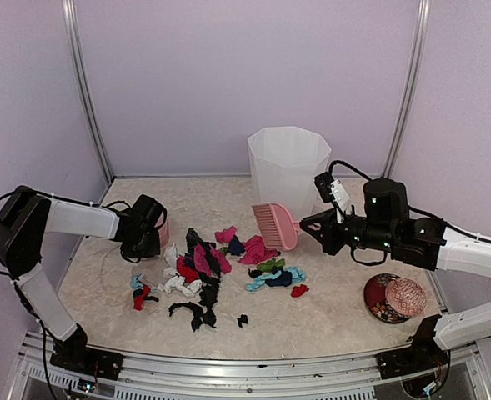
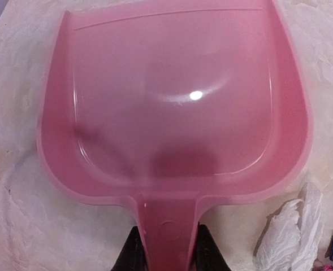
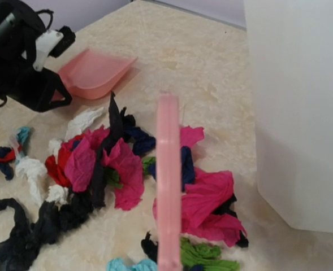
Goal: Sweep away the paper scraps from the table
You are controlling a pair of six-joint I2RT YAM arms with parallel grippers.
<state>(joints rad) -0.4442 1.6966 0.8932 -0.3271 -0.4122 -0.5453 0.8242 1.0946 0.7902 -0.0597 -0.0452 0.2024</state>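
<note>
The paper scraps (image 1: 202,265) lie in a loose heap in the middle of the table (image 1: 328,329), between the two arms. They are crumpled bits in magenta, black, white, teal, green and red, and a few black and red ones sit apart toward the near edge.

The overhead view alone takes in the whole spread, with the white bin (image 1: 287,167) behind it and a red patterned dish (image 1: 393,298) at the right. The left wrist view shows the left gripper (image 2: 169,257) pinching the handle of the pink dustpan (image 2: 172,113), a black finger pressed on each side and a white scrap just beside the pan. The right wrist view sees the pink brush (image 3: 169,186) edge-on over the heap. Its own fingers are out of frame there, but the right gripper (image 1: 308,227) is clamped tight on the brush.

The tabletop is beige and marble-speckled, fronted by a metal rail (image 1: 253,367) and ringed by pale lilac walls (image 1: 228,75).
</note>
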